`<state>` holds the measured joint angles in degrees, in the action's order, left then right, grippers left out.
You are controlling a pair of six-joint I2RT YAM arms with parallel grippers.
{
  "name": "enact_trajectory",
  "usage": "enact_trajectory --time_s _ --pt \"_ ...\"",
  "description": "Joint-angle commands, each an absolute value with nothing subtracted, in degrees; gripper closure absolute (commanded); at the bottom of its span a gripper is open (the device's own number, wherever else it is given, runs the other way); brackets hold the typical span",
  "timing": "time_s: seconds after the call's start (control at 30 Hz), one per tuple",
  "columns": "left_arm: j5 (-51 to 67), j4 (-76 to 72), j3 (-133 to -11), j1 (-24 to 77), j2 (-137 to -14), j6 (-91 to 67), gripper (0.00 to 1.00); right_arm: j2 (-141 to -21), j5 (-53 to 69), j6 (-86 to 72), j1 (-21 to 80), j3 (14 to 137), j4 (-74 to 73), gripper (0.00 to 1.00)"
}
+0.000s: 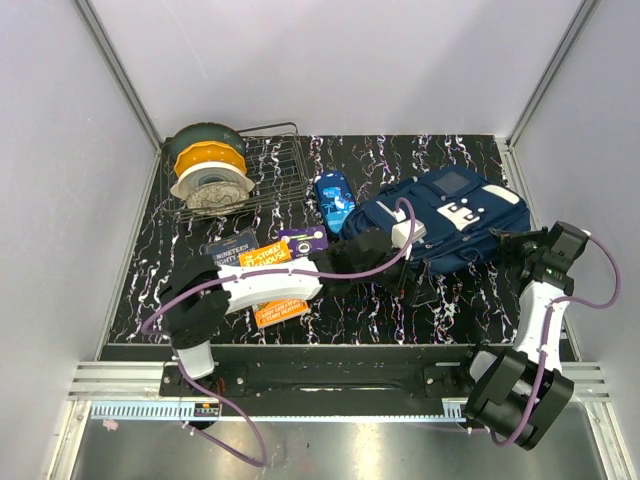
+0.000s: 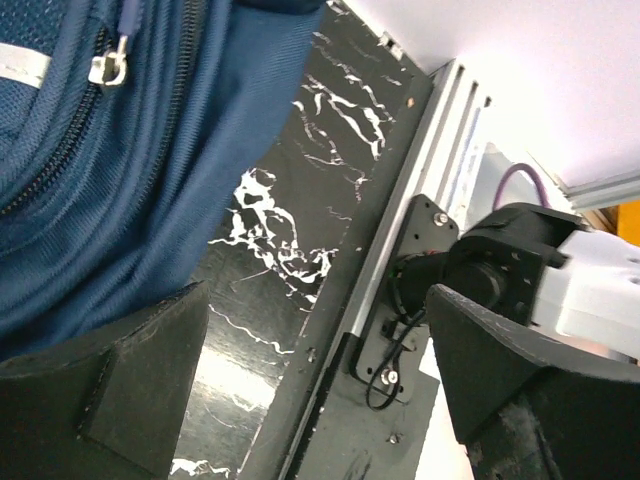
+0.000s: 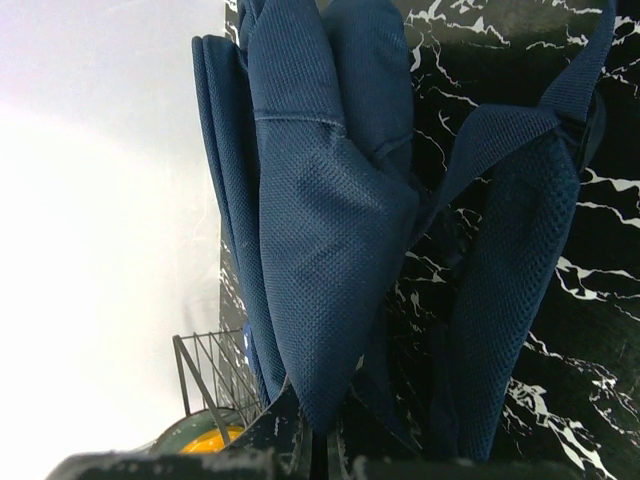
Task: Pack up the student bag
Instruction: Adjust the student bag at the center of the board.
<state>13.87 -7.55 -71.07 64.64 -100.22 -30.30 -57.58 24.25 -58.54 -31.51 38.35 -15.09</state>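
The student bag [image 1: 455, 218], navy with white patches, lies at the right of the black marbled table [image 1: 400, 160]. My left gripper [image 1: 418, 284] hangs at the bag's near edge. In the left wrist view the left gripper [image 2: 320, 400] is open, with only the table and front rail between its fingers [image 2: 120, 390], and the bag's zipped side [image 2: 90, 170] lies just above them. My right gripper [image 1: 507, 245] is at the bag's right end. In the right wrist view the right gripper [image 3: 330, 440] is shut on a fold of the bag's navy fabric [image 3: 330, 250].
A wire rack [image 1: 262, 168] at the back left holds stacked green, yellow and white round things [image 1: 208, 168]. A glossy blue pencil case [image 1: 335, 200] lies left of the bag. Orange books [image 1: 270, 256], a dark blue book [image 1: 230, 245] and a purple item [image 1: 303, 240] lie under the left arm.
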Motion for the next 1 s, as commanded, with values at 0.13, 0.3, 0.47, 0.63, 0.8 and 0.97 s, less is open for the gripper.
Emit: enact_trajectory --time_s 0.13,0.3,0.47,0.63,0.8,0.97 --pt "12.1 -13.1 -74.4 64.3 -102.4 -33.4 0.04 -55.4 31.2 -56.4 -31.2 42.6 -16.8 1.00" --pt "3.8 -13.5 -68.4 64.3 -97.6 -40.4 0.01 -55.6 30.3 -56.3 -31.3 42.0 -16.3 1.00" --pt "-9.4 -9.4 -60.7 64.3 -88.2 -44.6 0.01 -56.0 29.6 -54.8 -31.2 42.5 -16.3 1.00" --pt "-16.5 -3.3 -55.8 63.1 -80.6 -46.6 0.01 -56.5 29.8 -54.0 -31.2 42.4 -16.0 1.00" --pt "-21.4 1.5 -51.8 62.1 -78.9 -52.4 0.01 -57.0 30.8 -53.6 -31.3 42.2 -15.3 1.00" --pt "-19.2 3.5 -50.5 58.8 -80.0 -56.0 0.01 -57.3 31.8 -53.1 -31.2 41.8 -15.0 1.00"
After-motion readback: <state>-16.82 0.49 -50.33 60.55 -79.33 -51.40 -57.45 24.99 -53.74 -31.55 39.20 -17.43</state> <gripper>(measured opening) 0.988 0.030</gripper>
